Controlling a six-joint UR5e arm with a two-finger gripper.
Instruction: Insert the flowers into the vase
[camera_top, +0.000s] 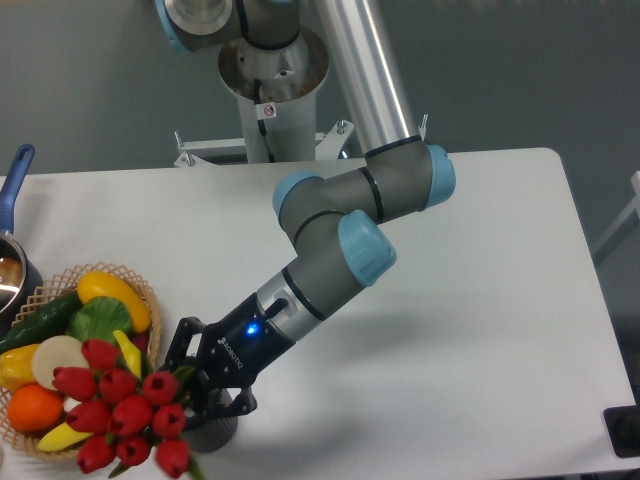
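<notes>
A white table (480, 300) with rounded corners carries everything. At its left edge stands a wicker basket (140, 292) filled with fruit and vegetables. Further left, cut off by the frame, sits a pot (12, 272) with a blue handle (12, 180) rising from it. Near the front edge stands the vase (215, 435), dark grey and mostly hidden, so its exact footing is hard to judge. The arm's base (270, 110) rises behind the far edge.

Silver-grey arm (365, 85) (blue joint caps)
</notes>
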